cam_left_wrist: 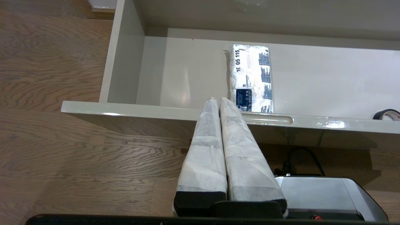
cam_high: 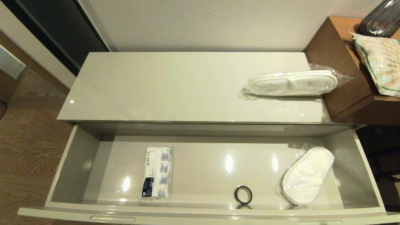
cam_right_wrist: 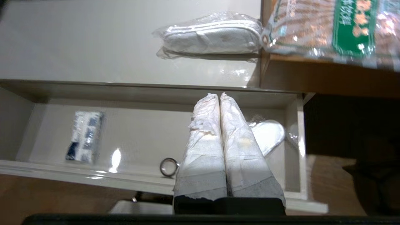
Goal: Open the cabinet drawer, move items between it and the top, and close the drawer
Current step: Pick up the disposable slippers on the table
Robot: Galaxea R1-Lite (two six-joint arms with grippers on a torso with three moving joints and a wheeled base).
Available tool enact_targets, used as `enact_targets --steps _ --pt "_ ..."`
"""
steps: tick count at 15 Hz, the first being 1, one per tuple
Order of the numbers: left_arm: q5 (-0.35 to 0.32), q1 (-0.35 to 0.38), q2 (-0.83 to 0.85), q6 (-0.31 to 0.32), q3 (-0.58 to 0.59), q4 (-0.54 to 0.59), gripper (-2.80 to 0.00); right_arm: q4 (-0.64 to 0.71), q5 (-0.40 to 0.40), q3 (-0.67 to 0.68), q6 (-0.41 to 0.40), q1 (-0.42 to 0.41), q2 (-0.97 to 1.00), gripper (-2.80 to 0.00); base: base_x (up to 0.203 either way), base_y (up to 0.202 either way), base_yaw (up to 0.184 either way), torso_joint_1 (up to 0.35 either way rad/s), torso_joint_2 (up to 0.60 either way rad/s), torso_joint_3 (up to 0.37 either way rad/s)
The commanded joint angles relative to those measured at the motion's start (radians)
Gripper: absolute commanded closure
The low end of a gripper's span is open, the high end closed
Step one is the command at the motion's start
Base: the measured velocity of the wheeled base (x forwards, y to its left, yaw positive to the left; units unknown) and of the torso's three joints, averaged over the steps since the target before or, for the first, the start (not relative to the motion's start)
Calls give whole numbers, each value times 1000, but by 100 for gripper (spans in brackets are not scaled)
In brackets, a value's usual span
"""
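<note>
The cabinet drawer [cam_high: 200, 214] stands pulled fully out below the top [cam_high: 156, 87]. Inside it lie a white tissue pack [cam_high: 156, 172] with a dark blue label at the left and a pair of wrapped white slippers [cam_high: 307, 175] at the right. A second wrapped pair of slippers [cam_high: 292, 82] rests on the top's right end. My left gripper [cam_left_wrist: 218, 99] is shut and empty, held outside the drawer front near the tissue pack [cam_left_wrist: 251, 82]. My right gripper [cam_right_wrist: 217, 94] is shut and empty, raised above the drawer's right part, in front of the slippers [cam_right_wrist: 270, 134]. Neither arm shows in the head view.
A small black ring [cam_high: 243, 194] lies in the drawer near its front wall. A brown wooden unit [cam_high: 343, 72] with a snack bag [cam_high: 379, 62] and a dark vase [cam_high: 379, 18] adjoins the cabinet's right end. Wooden floor [cam_high: 28, 137] lies to the left.
</note>
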Motion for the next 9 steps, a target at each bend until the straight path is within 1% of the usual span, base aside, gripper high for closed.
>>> enact_targets --steps 1,3,4,5,7,8,9 --pt "1 0 2 0 0 1 0 31 -4 -226 -87 1 482 0 0 0 0 0 0 0" --pt "1 0 2 0 0 1 0 53 -17 -388 -231 13 734 0 0 0 0 0 0 0" --pt "1 0 2 0 0 1 0 65 -38 -466 -319 30 854 0 0 0 0 0 0 0" --pt "1 0 2 0 0 1 0 74 -77 -530 -422 53 956 0 0 0 0 0 0 0" --pt "1 0 2 0 0 1 0 79 -214 -635 -694 130 1129 0 0 0 0 0 0 0" --pt "1 0 2 0 0 1 0 64 -265 -679 -804 174 1201 0 0 0 0 0 0 0" --pt "-1 0 2 0 0 1 0 33 -295 -710 -884 210 1261 0 0 0 0 0 0 0"
